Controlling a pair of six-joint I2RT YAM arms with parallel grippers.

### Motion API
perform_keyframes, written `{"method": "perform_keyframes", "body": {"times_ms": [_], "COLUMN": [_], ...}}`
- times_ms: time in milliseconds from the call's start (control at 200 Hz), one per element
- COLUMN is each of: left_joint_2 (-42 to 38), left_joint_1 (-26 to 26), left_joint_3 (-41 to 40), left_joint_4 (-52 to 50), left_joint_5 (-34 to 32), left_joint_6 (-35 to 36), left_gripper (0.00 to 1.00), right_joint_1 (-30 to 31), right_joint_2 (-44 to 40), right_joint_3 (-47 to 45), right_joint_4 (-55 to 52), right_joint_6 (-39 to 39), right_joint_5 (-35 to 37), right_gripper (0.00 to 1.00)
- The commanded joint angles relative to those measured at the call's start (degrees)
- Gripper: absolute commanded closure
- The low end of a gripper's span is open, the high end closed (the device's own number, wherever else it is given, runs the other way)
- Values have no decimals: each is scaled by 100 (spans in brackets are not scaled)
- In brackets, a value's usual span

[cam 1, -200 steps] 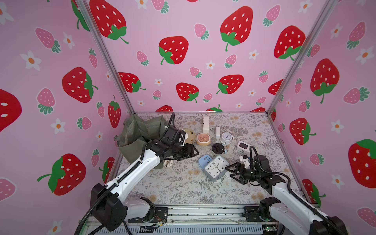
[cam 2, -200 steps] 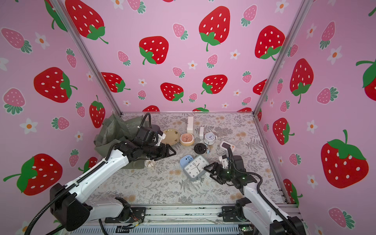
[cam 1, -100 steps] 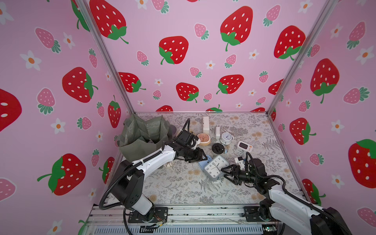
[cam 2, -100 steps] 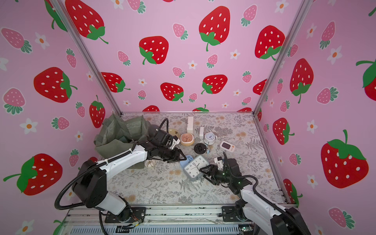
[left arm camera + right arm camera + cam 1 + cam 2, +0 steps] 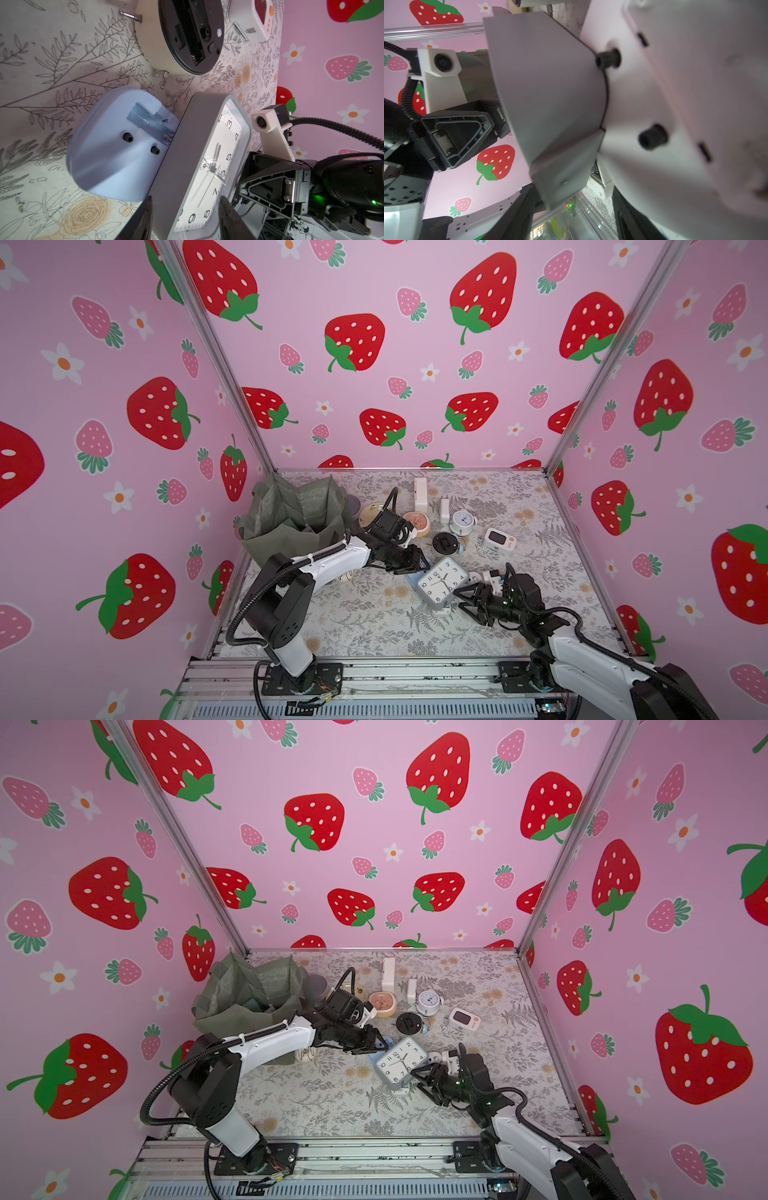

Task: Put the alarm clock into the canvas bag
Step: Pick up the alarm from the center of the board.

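Note:
The alarm clock is square, with a grey frame and a white face. It lies tilted mid-table, propped on a pale blue clock. My left gripper is still part open at its far-left corner. In the left wrist view the clock's rim sits between the jaws of the left gripper. My right gripper is still part open at the near-right corner. The canvas bag stands open at the far left.
Behind the clock lie a black-backed round clock, a small white bell clock, a white timer, a pink-filled bowl and white blocks. Pink strawberry walls close in three sides.
The left gripper came over from beside the bag to the clock's far corner. The right gripper slid in to the near corner. Both pairs of jaws narrowed onto the clock.

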Motion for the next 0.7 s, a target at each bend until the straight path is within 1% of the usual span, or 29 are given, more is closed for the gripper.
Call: {"method": "perform_keyframes", "body": {"times_ms": [0, 220, 465, 545, 695], "left_joint_2": [115, 362, 559, 599, 648], "left_joint_1": [-55, -155, -253, -282, -330], "left_joint_3": [43, 4, 8, 16, 36], "left_joint_4": [171, 430, 403, 405, 370], "left_joint_5": [103, 211, 231, 254, 301], "left_joint_6": [-68, -153, -138, -130, -122], "left_gripper": [48, 50, 56, 60, 64], "right_joint_1": [32, 81, 103, 120, 172], "right_joint_2": [267, 662, 1137, 1382, 1701], "right_joint_3": [-33, -34, -43, -1, 155], "right_joint_4": [632, 1152, 1802, 2037, 2461], "right_joint_6": [130, 130, 7, -92, -203], "right_joint_5": [85, 220, 320, 321, 240], "right_gripper": [39, 38, 37, 37, 46]}}
